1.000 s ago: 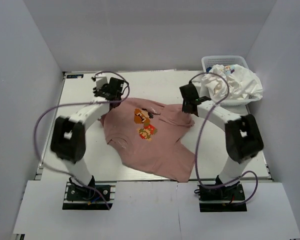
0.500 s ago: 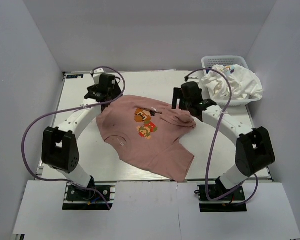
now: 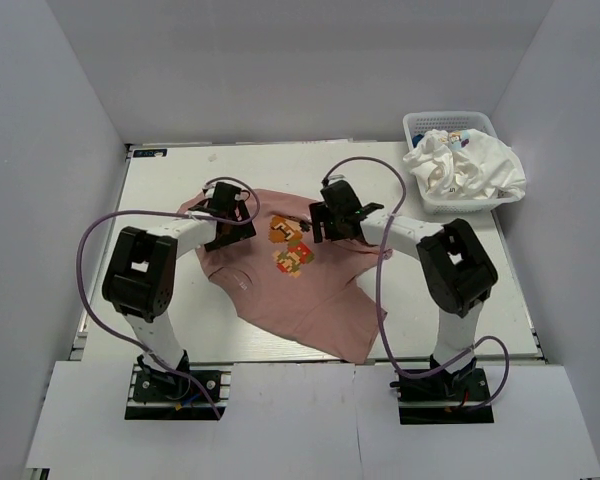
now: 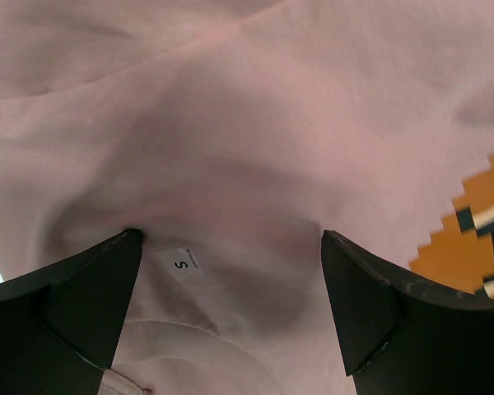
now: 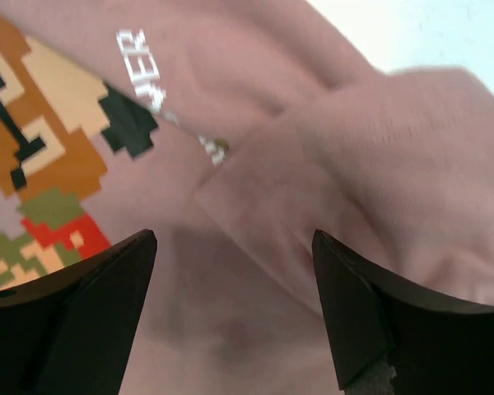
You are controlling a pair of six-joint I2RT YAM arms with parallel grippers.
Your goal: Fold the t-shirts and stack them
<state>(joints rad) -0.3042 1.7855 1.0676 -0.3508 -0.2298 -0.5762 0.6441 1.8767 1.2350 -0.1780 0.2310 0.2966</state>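
The dusty pink t-shirt (image 3: 300, 300) lies spread on the table, its orange-red print (image 3: 290, 246) facing up near the collar. My left gripper (image 3: 236, 226) hovers open just over the neck area. The left wrist view shows a size tag (image 4: 184, 261) and the ribbed collar between its fingers (image 4: 90, 304), my left gripper (image 4: 230, 239) holding nothing. My right gripper (image 3: 320, 222) stands open over creased pink cloth beside the print (image 5: 33, 164); nothing sits in my right gripper (image 5: 234, 239). The white t-shirt (image 3: 470, 170) is bunched in a basket.
The white plastic basket (image 3: 450, 118) stands at the table's far right corner with white cloth spilling over its rim. Purple cables loop off both arms above the table. Grey walls close in the table on three sides.
Both grippers have opened and let go of the pink shirt. They swung out toward the far edge, then came in low over the collar and print. The shirt has settled flatter.
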